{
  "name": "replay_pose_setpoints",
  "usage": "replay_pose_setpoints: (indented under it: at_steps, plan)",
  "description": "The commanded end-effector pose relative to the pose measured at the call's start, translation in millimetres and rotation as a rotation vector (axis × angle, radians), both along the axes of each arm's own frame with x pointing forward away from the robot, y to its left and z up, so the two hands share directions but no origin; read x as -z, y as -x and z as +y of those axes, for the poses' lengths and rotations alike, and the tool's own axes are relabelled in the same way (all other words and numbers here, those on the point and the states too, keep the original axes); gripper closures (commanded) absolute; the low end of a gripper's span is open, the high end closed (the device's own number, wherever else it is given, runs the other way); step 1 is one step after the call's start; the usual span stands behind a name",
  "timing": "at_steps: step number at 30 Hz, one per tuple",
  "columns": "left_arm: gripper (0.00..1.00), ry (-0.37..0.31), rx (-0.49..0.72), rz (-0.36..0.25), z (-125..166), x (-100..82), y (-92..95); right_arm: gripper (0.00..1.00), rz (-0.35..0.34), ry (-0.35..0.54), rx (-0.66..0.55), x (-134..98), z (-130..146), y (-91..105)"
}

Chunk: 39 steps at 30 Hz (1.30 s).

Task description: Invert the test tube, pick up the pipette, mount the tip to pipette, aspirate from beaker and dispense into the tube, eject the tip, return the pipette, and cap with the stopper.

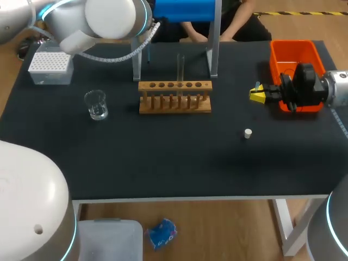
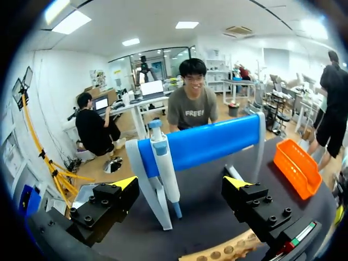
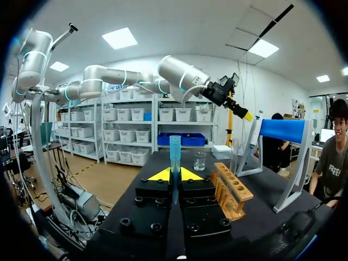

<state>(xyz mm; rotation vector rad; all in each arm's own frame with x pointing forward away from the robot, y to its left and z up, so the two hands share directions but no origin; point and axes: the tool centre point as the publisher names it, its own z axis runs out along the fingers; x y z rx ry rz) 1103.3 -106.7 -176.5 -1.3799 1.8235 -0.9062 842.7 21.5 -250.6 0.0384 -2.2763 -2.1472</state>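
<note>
Your right end effector (image 1: 256,93), at the right of the frame beside the bin (image 1: 293,50), is closed on a blue tip (image 3: 174,148). Your left end effector (image 2: 182,182) gapes wide and empty, facing the pipette (image 2: 166,168) hanging on its stand (image 2: 212,142). The stopper (image 1: 248,133) lies on the table (image 1: 163,157), right of centre.

Wooden rack (image 1: 174,97) toward the table's far edge, blue-topped stand (image 1: 184,10) just behind it, orange bin (image 1: 292,49) in the far right corner.

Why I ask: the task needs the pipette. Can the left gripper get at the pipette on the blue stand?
Probably yes: the left gripper is open, and the pipette hangs just ahead of it on the blue stand, with nothing between them.
</note>
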Motion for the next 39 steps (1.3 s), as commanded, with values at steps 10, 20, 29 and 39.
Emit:
replay_pose_setpoints:
  at_steps: [10, 20, 29, 39]
  plan:
    - [0.0, 0.044, -0.123, -0.019, 1, 7.7, -27.8, 1.0, -0.001, 0.003, 0.002, -1, 0, 1.0]
    - [0.0, 0.077, -0.187, -0.02, -2, 16.8, -46.8, 1.0, -0.001, 0.003, 0.002, -1, 0, 1.0]
    - [0.0, 0.094, -0.215, -0.026, -8, 21.6, -57.2, 1.0, -0.001, 0.003, 0.002, -1, 0, 1.0]
    - [0.0, 0.095, -0.243, -0.036, -5, 22.9, -65.2, 1.0, -0.001, 0.003, 0.002, -1, 0, 1.0]
